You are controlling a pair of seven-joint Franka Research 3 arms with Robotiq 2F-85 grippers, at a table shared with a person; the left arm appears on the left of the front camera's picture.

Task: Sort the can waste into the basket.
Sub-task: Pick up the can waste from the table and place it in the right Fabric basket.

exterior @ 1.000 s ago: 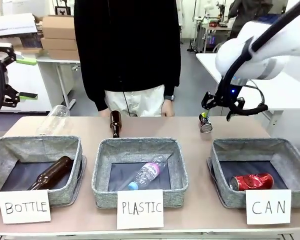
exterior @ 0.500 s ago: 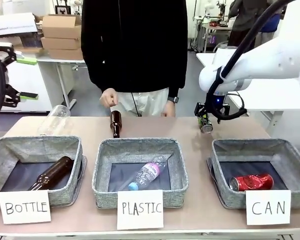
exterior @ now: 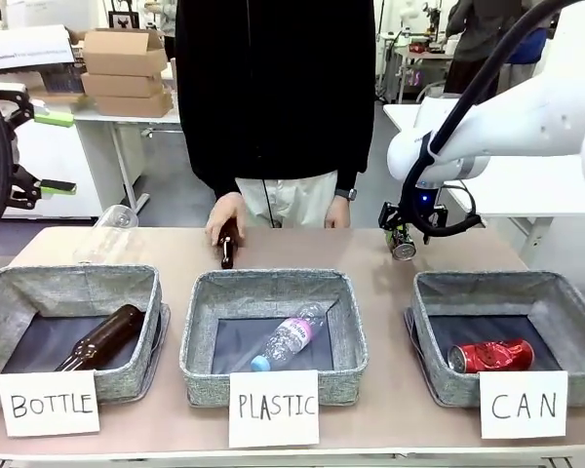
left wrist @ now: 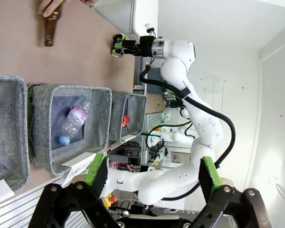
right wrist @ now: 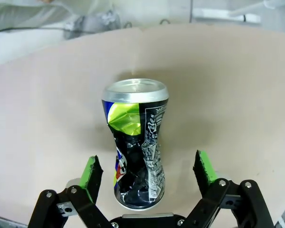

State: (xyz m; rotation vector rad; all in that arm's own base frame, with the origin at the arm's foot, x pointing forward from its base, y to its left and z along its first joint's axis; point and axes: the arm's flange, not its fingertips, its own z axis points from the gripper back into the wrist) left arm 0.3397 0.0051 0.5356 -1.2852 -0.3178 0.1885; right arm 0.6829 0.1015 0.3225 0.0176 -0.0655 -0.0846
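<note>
A dented dark can (right wrist: 135, 147) with a silver top and yellow-green marks lies on the tan table between the fingers of my right gripper (right wrist: 147, 171), which is open around it. The front view shows this dark can (exterior: 402, 244) beyond the CAN basket (exterior: 507, 284), under the right gripper (exterior: 401, 232). A red can (exterior: 490, 354) lies inside that basket. My left gripper (left wrist: 153, 173) is open and holds nothing; it hangs at the far left edge (exterior: 54, 151), off the table.
A person stands at the far side with a hand (exterior: 221, 216) on a brown bottle (exterior: 226, 249). The BOTTLE basket (exterior: 73, 276) holds a brown bottle and the PLASTIC basket (exterior: 273, 281) a clear one. Another clear bottle (exterior: 107, 229) lies at the back left.
My right gripper has moved left and down so that its fingers sit around the dark can. The person's hand has come down onto the brown bottle.
</note>
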